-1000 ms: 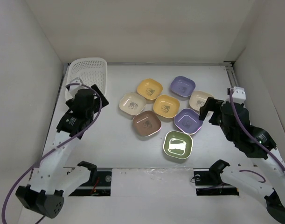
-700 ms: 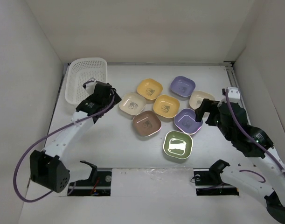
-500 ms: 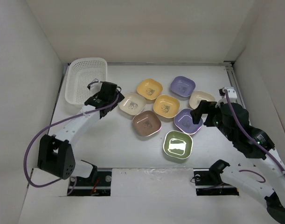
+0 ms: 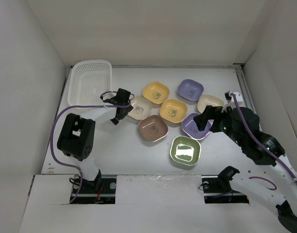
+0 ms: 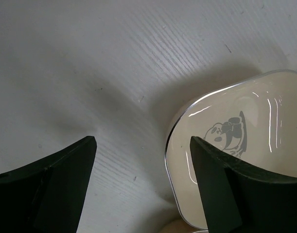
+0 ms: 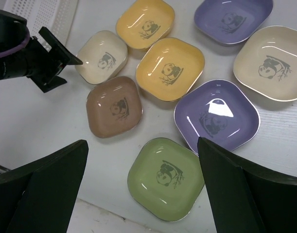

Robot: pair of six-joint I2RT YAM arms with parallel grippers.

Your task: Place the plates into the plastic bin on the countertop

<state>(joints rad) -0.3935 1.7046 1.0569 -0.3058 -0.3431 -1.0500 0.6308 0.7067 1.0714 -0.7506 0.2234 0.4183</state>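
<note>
The left gripper (image 5: 142,141) hangs low over the countertop (image 4: 114,150) with its two dark fingers spread apart, pinching nothing. In its wrist view the near rim of a cream plate (image 4: 138,108) runs between them, with the right finger over the plate's inside and the left finger over bare surface. Seen from above, this gripper sits just at 9 o'clock of that plate. The right gripper (image 4: 204,119) is also spread wide and holds nothing; it hovers over the 3 o'clock edge of a lavender plate (image 4: 193,127). All eight plates lie on the countertop in a tight cluster around its middle, each showing a small dark panda print (image 6: 167,74). From the central yellow plate (image 4: 173,109), a second yellow plate (image 4: 155,92) lies at 11 o'clock, a second lavender plate (image 4: 190,89) at 1 o'clock and a second cream plate (image 4: 210,103) at 3 o'clock. The lavender plate under the right gripper lies at 4 o'clock, a light green plate (image 4: 185,150) at 6 o'clock, a brown plate (image 4: 152,128) at 8 o'clock and the first cream plate at 9 o'clock. The white mesh plastic bin (image 4: 90,64) stands at 10 o'clock of the cluster, apart from every plate.
</note>
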